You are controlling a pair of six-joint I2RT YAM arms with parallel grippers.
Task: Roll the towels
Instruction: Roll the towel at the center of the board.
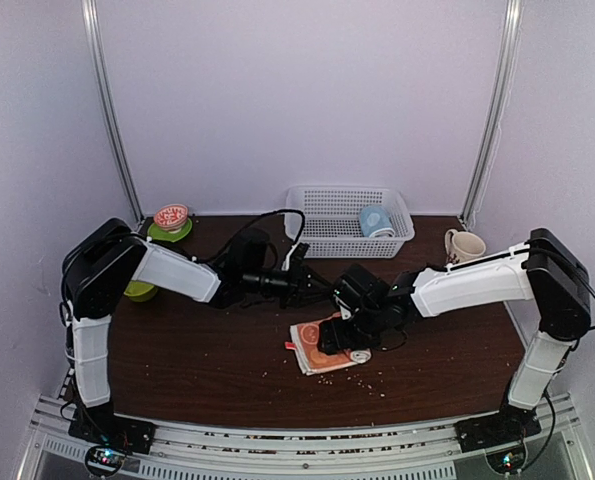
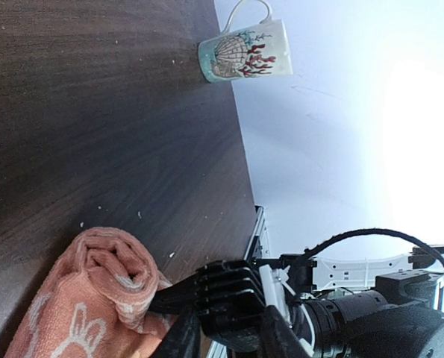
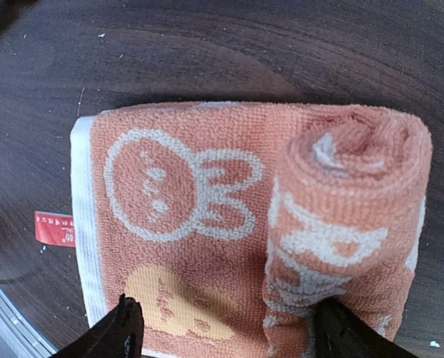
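- Right gripper (image 3: pixel 233 330), your jaws spread wide, hovered over the orange towel (image 3: pixel 199 224) at mid-table, gripping nothing; half was rolled, half lay flat.
- Left gripper (image 1: pixel 299 285) hung beside; its jaws were partly open.
- Blue towel (image 1: pixel 376 221) sat in the basket (image 1: pixel 322 215), apparently finished.

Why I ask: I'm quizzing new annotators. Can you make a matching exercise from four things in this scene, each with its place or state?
Things
1. orange towel
2. light blue towel
3. mug
4. red-and-white bowl

Places or states
A. inside the white basket
B. on a green dish, far left
C. partly rolled, one end lying flat
D. standing by itself, far right

Pairs: 1-C, 2-A, 3-D, 4-B
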